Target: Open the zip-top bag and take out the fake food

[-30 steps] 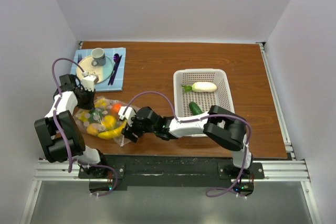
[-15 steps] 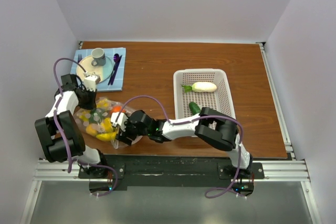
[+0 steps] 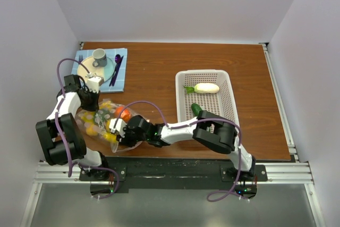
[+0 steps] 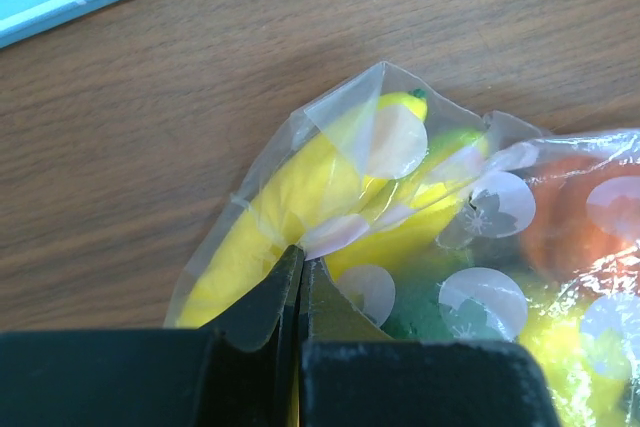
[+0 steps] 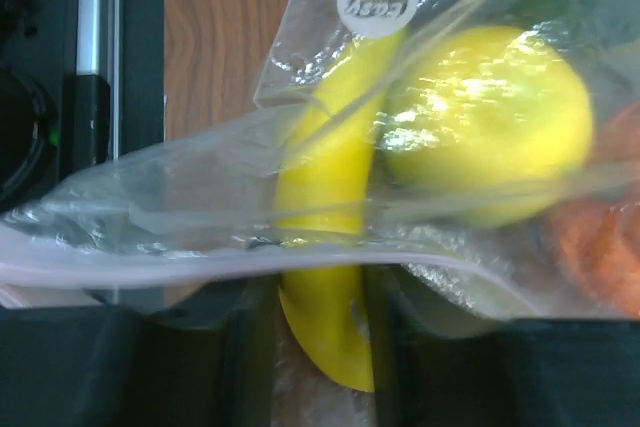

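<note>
The zip-top bag [image 3: 98, 122] lies at the table's front left, clear with pale dots, with fake food inside. My left gripper [image 3: 91, 101] is shut on the bag's far corner [image 4: 400, 147], pinching the film over a yellow piece [image 4: 300, 187]. My right gripper [image 3: 115, 131] reaches into the bag's mouth past the pinkish zipper strip [image 5: 150, 272]. Its jaws stand on both sides of the yellow banana [image 5: 325, 247] and touch it. A round yellow fruit [image 5: 490, 117] and an orange tomato [image 5: 600, 247] lie just beyond.
A white mesh basket [image 3: 228, 91] at the right holds a green cucumber [image 3: 197, 109] and a cream-white piece [image 3: 206, 87]. A blue mat [image 3: 121, 81] with a plate and a grey cup [image 3: 99, 57] sits at the back left, close to the left arm.
My right gripper has slid left into the bag's mouth and its jaws have narrowed around the banana. The left gripper keeps its pinch on the bag's corner.
</note>
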Robot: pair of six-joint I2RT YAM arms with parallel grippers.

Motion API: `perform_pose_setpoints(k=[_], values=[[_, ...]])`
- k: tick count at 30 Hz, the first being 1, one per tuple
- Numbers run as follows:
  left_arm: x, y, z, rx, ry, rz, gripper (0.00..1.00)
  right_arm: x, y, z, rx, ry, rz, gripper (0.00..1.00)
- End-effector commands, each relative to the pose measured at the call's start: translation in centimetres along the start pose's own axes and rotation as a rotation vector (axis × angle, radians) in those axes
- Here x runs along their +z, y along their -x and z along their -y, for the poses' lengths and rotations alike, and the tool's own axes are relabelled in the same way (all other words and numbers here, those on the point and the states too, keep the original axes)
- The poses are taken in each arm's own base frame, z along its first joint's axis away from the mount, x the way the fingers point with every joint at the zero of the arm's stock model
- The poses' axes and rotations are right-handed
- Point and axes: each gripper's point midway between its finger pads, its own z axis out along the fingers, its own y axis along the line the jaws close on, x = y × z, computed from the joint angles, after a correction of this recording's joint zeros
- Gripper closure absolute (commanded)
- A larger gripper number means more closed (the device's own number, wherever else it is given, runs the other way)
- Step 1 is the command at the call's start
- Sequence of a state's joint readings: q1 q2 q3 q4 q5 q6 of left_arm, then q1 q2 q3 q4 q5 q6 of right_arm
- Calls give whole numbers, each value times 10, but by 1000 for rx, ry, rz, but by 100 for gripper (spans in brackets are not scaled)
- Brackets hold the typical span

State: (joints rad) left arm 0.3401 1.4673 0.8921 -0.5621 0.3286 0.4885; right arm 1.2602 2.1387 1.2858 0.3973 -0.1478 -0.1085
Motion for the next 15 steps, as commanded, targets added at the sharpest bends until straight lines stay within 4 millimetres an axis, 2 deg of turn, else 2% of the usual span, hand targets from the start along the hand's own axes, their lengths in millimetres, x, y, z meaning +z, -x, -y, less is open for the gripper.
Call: perform_pose_setpoints(k=[1,3,4,5,6,7,8,9,11,14,15], values=[[-3,4,-13,-13,74,2,100,-30,10,11,36,-79,-87,86],[-4,9,-15,-16,75,11,100,-44,4,14,51,-114,-88,98],[-4,11,-15,-20,79,17,100,-54,16,16,48,-128,-59,100],[-4,11,-17,-23,89,19,100,-60,18,18,47,-143,-54,100],[-4,12,-20,-23,105,27,100,-67,7,20,50,-167,-80,100],[-4,13,-21,-29,116,30,100,-74,7,23,49,-189,-82,100],[-4,11,-24,-31,131,28,100,-85,19,25,61,-209,-54,100],[-3,10,-24,-28,134,29,100,-93,13,30,66,-250,-64,100],[-2,7,-25,-22,145,23,100,-107,23,35,91,-292,-46,100],[1,5,-29,-14,158,19,100,-121,8,38,164,-348,-119,100],[1,5,-29,-12,160,21,100,-128,12,39,176,-360,-116,100]])
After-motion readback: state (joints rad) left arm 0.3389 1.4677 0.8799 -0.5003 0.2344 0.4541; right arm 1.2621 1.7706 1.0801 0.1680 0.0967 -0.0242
